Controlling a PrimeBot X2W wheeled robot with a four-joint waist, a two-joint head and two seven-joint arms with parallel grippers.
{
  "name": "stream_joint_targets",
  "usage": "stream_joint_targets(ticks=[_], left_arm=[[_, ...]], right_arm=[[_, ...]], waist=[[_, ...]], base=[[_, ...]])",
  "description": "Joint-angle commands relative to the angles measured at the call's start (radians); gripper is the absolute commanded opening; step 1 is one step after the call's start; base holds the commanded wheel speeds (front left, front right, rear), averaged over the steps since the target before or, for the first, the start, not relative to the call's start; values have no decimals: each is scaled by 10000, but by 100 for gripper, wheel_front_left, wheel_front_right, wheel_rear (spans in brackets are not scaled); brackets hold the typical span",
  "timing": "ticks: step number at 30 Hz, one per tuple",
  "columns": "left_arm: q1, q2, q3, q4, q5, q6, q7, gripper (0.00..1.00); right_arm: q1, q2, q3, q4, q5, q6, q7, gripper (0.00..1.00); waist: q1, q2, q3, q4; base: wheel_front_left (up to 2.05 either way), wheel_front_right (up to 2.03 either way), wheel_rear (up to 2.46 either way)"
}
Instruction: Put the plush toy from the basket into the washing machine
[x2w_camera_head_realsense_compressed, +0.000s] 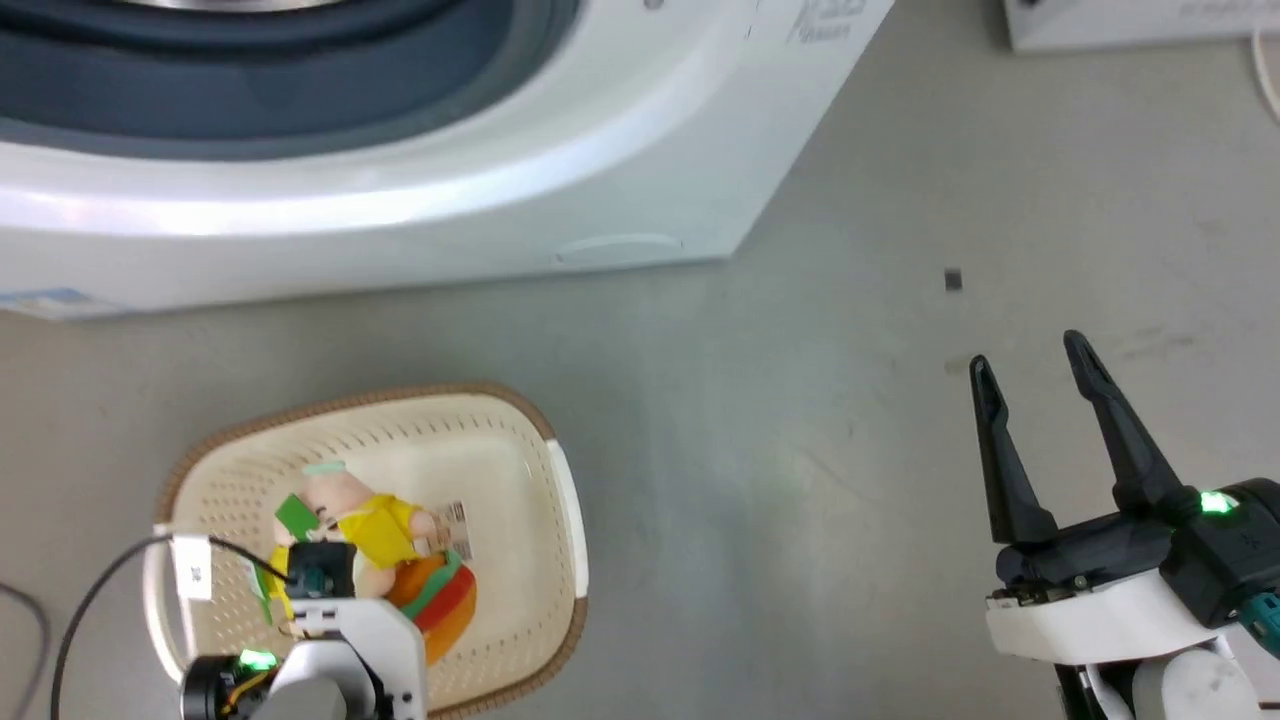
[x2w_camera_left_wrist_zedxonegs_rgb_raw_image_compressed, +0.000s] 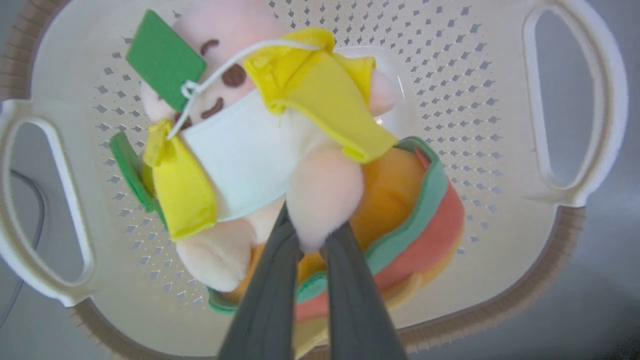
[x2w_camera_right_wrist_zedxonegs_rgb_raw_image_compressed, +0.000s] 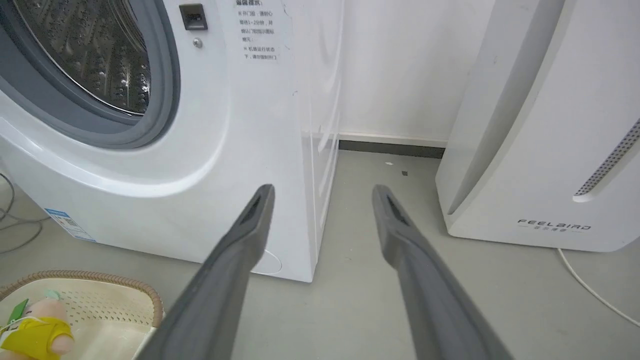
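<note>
The right tool (x2w_camera_head_realsense_compressed: 1027, 350) is two long, tapered dark fingers (x2w_camera_head_realsense_compressed: 1125, 440) on a chunky black block (x2w_camera_head_realsense_compressed: 1100, 550) with a green light (x2w_camera_head_realsense_compressed: 1216, 503) and a teal bit (x2w_camera_head_realsense_compressed: 1265, 608) at the edge, all on a glossy white wrist (x2w_camera_head_realsense_compressed: 1080, 620). The left tool (x2w_camera_left_wrist_zedxonegs_rgb_raw_image_compressed: 314, 227) has the same fingers, matte grey up close, plus its own green light and a thin black cable (x2w_camera_head_realsense_compressed: 110, 575) carrying a white tag (x2w_camera_head_realsense_compressed: 193, 567).

Seen from my head, my left wrist (x2w_camera_head_realsense_compressed: 350, 640) covers my left jaws and part of the plush toy (x2w_camera_head_realsense_compressed: 385, 530), and the toy hides most of the label sticker (x2w_camera_head_realsense_compressed: 458, 525) in the basket (x2w_camera_head_realsense_compressed: 400, 395), its print too small to read. The top edge cuts off the washing machine (x2w_camera_head_realsense_compressed: 450, 170) above a grey arc of its port (x2w_camera_head_realsense_compressed: 250, 100), and the notice (x2w_camera_right_wrist_zedxonegs_rgb_raw_image_compressed: 257, 30) on its front is too small for me to read
</note>
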Motion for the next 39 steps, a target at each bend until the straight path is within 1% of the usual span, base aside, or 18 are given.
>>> stream_joint_targets(ticks=[1, 6, 10, 11, 12, 15, 24, 32, 36, 39], left_arm=[[195, -76, -48, -56, -41, -80, -179, 0], [529, -137, -181, -429, 49, -176, -376, 0], [1101, -107, -74, -2166, 150, -100, -417, 0], [1101, -107, -74, -2166, 150, -100, -417, 0], [1489, -86, 53, -3045, 191, -60, -419, 0], [2077, -81, 240, -4241, 290, 3, -420, 0], [3463, -216, 702, -7539, 747, 152, -422, 0], [3770, -350, 1005, -9669, 1061, 125, -422, 0], [3346, -265, 1140, -10485, 1223, 35, -422, 0], [2729, -123, 1244, -10672, 1213, -89, -422, 0]], right_arm=[[152, 32, -4, 58, 96, -9, -46, 100], [289, 32, -42, 172, 93, -9, -46, 100], [467, 32, -129, 228, 67, -9, -46, 100], [467, 32, -129, 228, 67, -9, -46, 100], [553, 32, -151, 261, 53, -9, -46, 100], [673, 32, -180, 309, 56, -9, -46, 100], [1010, 32, -247, 374, 109, -9, -46, 100], [1099, 32, -215, 306, 173, -9, -46, 100], [1012, 32, -177, 227, 181, -9, -46, 100], [897, 32, -158, 183, 190, -9, -46, 100]], waist=[[1, 0, -580, 162], [1, 0, -1105, 351], [1, 0, -1676, 664], [1, 0, -1676, 664], [1, 0, -1894, 770], [1, 0, -2222, 901], [1, 0, -2941, 1054], [1, 0, -2964, 933], [1, 0, -2601, 752], [1, 0, -2205, 566]], base=[[0, 0, 0], [0, 0, 0], [0, 0, 0], [0, 0, 0], [0, 0, 0], [0, 0, 0], [0, 0, 0], [0, 0, 0], [0, 0, 0], [0, 0, 0]])
